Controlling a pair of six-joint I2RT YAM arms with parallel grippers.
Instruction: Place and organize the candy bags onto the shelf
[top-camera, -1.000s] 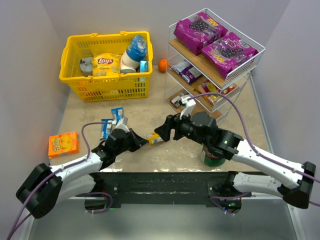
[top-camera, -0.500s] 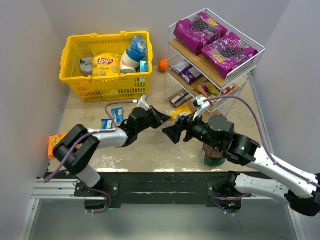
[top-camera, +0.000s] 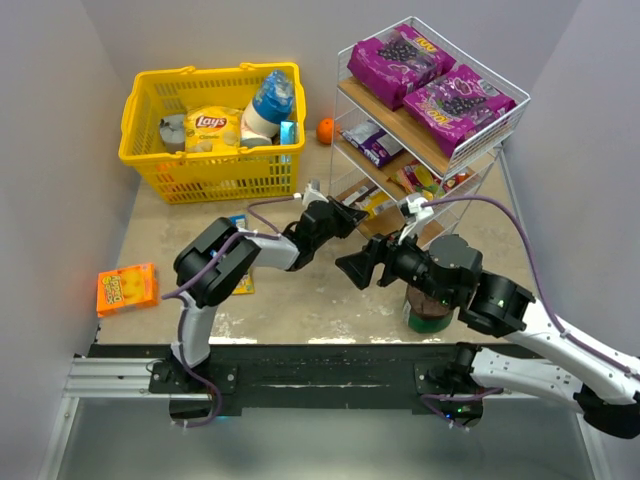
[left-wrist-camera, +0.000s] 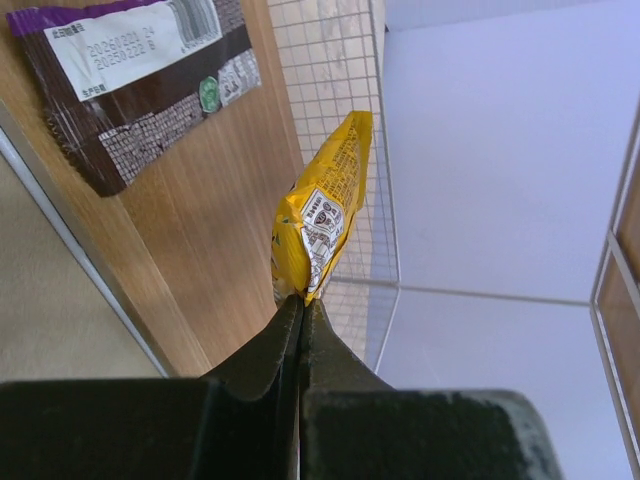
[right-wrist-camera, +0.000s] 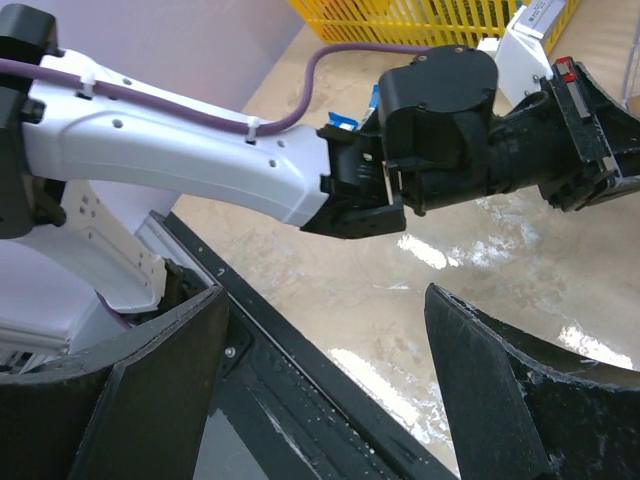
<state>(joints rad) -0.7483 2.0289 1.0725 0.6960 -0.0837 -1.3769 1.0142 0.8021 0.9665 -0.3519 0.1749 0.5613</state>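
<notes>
My left gripper (top-camera: 350, 212) is shut on a small yellow candy bag (left-wrist-camera: 318, 213) and holds it at the lowest tier of the white wire shelf (top-camera: 500, 128); the bag also shows in the top view (top-camera: 372, 206). A brown candy bag (left-wrist-camera: 140, 75) lies on that tier's wood. Two large purple bags (top-camera: 432, 80) lie on the top tier; smaller packets (top-camera: 372, 143) sit on the middle tier. A blue packet (top-camera: 238, 222) lies on the table behind the left arm. My right gripper (top-camera: 356, 270) is open and empty, in front of the shelf.
A yellow basket (top-camera: 150, 150) at the back left holds a Lay's bag (top-camera: 211, 124) and a bottle (top-camera: 268, 103). An orange box (top-camera: 126, 287) lies at the left. An orange ball (top-camera: 325, 130) sits beside the shelf. A dark jar (top-camera: 425, 310) stands under the right arm.
My left gripper has carried the yellow bag right and back, from mid-table to the shelf's lowest tier. My right gripper has stayed open and empty and risen slightly.
</notes>
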